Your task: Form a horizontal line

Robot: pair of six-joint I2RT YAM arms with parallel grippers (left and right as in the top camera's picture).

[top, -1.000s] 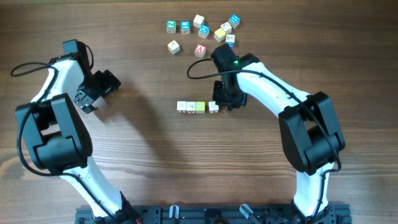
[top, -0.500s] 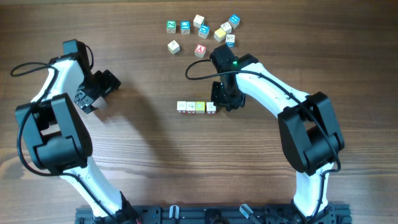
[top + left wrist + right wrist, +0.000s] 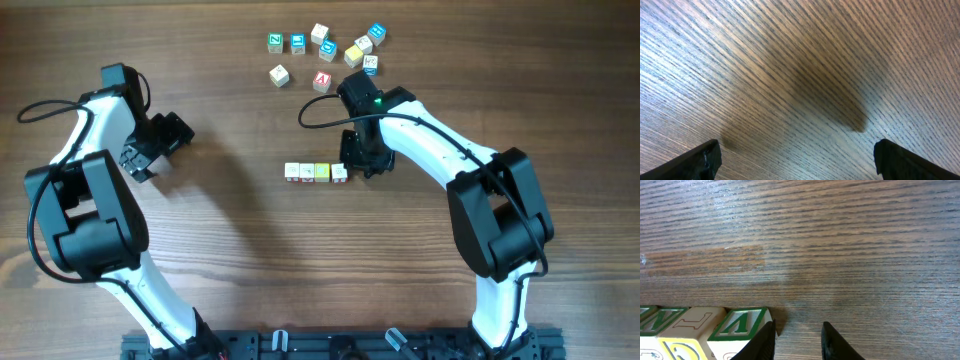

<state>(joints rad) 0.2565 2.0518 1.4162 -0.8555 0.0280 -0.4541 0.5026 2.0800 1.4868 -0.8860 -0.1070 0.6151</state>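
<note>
A straight row of several small wooden letter cubes (image 3: 315, 172) lies left to right at the table's middle. One cube in it is yellow-green (image 3: 322, 172). My right gripper (image 3: 357, 160) stands at the row's right end, its jaws partly apart. In the right wrist view only bare wood lies between the fingers of the right gripper (image 3: 797, 332). The left finger (image 3: 765, 340) rests against the end cube, which shows a green letter face (image 3: 740, 322). My left gripper (image 3: 158, 146) is far to the left, open over bare wood (image 3: 797, 160).
A loose cluster of letter cubes (image 3: 329, 48) lies at the back, some with blue or green faces, one yellow (image 3: 354, 54). A cube with a red letter (image 3: 322, 81) lies nearest the row. The right arm's forearm (image 3: 430, 140) crosses the table to the right.
The right gripper shifted slightly left and pushed the end cube against the row, closing a small gap. The left arm has not moved.
</note>
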